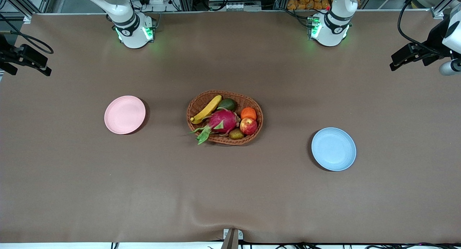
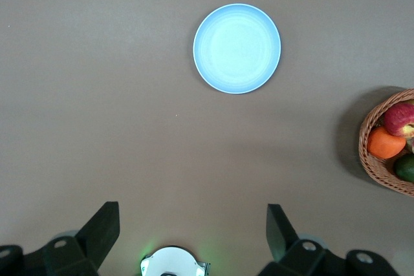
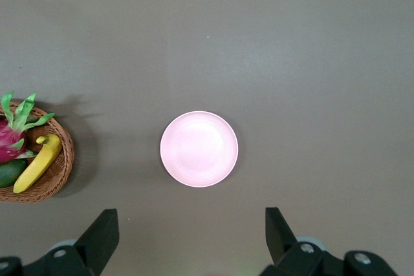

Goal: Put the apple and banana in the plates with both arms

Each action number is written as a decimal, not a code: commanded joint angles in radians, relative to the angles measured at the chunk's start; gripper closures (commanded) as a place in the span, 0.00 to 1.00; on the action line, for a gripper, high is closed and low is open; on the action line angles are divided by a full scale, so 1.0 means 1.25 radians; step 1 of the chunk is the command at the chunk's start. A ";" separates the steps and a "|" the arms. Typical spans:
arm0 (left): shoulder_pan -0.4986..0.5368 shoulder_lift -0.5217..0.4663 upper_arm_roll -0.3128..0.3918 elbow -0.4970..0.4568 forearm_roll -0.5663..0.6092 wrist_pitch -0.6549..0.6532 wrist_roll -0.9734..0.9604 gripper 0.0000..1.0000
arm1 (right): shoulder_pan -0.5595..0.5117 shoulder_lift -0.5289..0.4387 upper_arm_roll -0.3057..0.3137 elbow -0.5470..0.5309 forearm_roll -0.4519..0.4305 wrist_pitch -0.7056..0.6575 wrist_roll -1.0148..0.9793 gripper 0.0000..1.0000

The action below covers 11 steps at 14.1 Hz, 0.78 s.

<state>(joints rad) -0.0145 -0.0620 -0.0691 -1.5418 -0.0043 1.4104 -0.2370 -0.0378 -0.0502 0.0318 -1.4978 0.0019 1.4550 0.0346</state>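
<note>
The pink plate (image 1: 125, 114) lies bare toward the right arm's end of the table. High over it hangs the right gripper (image 3: 187, 240), its fingers spread wide with nothing between them.

Mid-table stands the wicker basket (image 1: 252, 134), and several fruits are in it. The banana (image 1: 206, 109) lies along the basket's rim on the pink plate's side, resting against the dragon fruit (image 1: 222, 121). It is light, fairly stiff and easily bruised, so I would pinch it across its middle, where the curve is fattest and the ends balance. The apple (image 1: 248, 126) sits at the basket's other end, just beside the orange (image 1: 248, 113) and a small brownish fruit (image 1: 236, 134) (possibly a kiwi, too small to be sure). The apple looks firm and smooth, likely slippery, and so crowded that a top-down grip across its widest part seems safest.

The blue plate (image 1: 334, 149) lies bare toward the left arm's end, nearer to the front camera than the basket. The left gripper (image 2: 193, 237) hangs high above that stretch of table, fingers equally wide apart and holding nothing.
</note>
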 commanded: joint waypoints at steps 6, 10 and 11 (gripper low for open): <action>-0.001 0.004 0.001 0.032 0.006 -0.021 0.009 0.00 | -0.003 0.007 0.003 0.018 -0.006 -0.013 0.014 0.00; 0.002 0.013 0.006 0.036 0.006 -0.020 0.010 0.00 | -0.008 0.007 0.003 0.018 -0.005 -0.012 0.014 0.00; -0.001 0.014 0.006 0.036 0.006 -0.020 0.009 0.00 | -0.008 0.008 0.003 0.018 -0.005 -0.010 0.014 0.00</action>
<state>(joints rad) -0.0140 -0.0574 -0.0644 -1.5243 -0.0043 1.4071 -0.2370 -0.0393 -0.0501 0.0303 -1.4978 0.0019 1.4547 0.0350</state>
